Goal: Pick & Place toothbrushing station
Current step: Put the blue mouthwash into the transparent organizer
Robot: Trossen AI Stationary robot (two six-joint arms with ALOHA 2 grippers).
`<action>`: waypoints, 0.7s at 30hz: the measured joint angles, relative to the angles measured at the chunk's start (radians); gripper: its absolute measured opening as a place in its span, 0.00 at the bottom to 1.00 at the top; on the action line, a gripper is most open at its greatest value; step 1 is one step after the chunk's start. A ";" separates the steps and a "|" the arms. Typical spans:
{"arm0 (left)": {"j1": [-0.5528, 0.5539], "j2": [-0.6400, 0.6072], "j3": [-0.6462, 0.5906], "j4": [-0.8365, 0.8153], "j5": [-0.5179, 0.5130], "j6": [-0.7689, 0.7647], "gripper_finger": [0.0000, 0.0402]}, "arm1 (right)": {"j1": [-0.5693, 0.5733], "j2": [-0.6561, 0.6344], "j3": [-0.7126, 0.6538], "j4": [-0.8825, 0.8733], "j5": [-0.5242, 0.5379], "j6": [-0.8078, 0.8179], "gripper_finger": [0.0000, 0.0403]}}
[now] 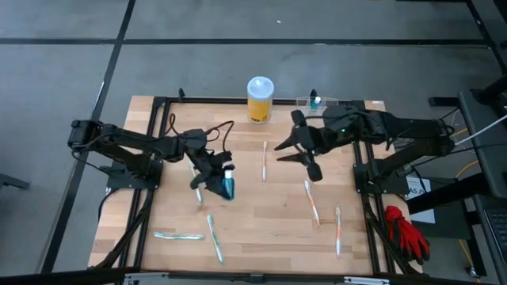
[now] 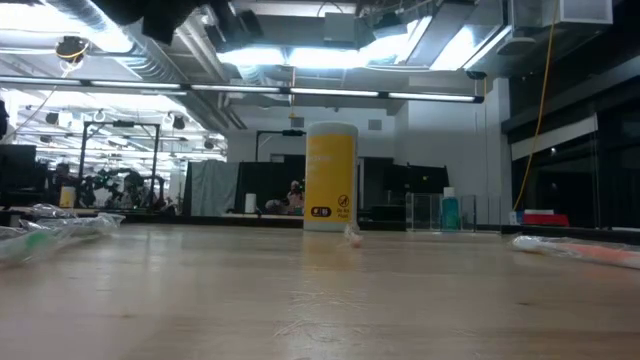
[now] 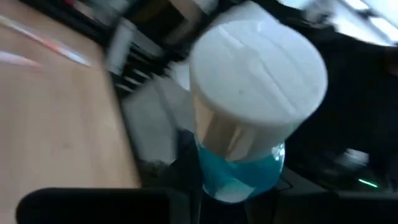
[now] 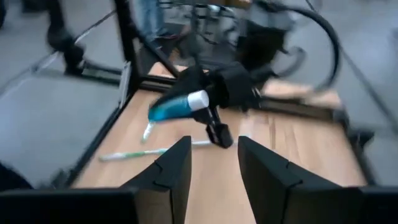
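I see my left gripper point(image 1: 215, 180) over the middle of the wooden table point(image 1: 261, 226), a bit to the left. It is clamped around a small blue bottle with a white cap point(image 1: 227, 186). From the left wrist view the white cap looms large near the middle of the picture, with the blue bottle point(image 3: 239, 177) under it between the fingers. My right wrist camera sees that bottle point(image 4: 177, 106) too, lying sideways in the other arm's grip, up off the wood.

My right gripper point(image 1: 295, 150) hangs over the table to the right of the middle. Its two dark fingers point(image 4: 171, 171) stand apart with nothing between them.

The toothbrushing station point(image 1: 317, 101) is the little clear box at the far edge of the table, on the right side, near the right arm. Something small and blue stands in it. The yellow canister with a white lid point(image 1: 260, 99) stands to its left, well apart from it.

Toothbrushes lie flat on the wood. One point(image 1: 264, 161) is in the middle, two point(image 1: 313, 202) lie on the right, and two more point(image 1: 214, 237) lie near the front left.
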 joint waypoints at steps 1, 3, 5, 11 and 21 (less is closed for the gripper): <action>0.005 0.000 0.003 0.017 0.046 -0.042 0.19 | 0.008 0.007 0.011 -0.004 -0.010 -0.072 0.33; 0.013 0.001 0.008 0.066 0.107 -0.129 0.19 | 0.030 0.023 0.039 -0.007 0.008 -0.203 0.33; 0.023 0.001 0.008 0.128 0.152 -0.224 0.19 | 0.051 0.034 0.065 -0.028 0.062 -0.324 0.33; 0.028 0.005 0.008 0.278 0.196 -0.468 0.20 | 0.103 0.087 0.094 -0.026 0.246 -0.603 0.33; 0.027 0.005 0.008 0.340 0.205 -0.645 0.20 | 0.134 0.239 0.094 0.199 0.411 -0.829 0.33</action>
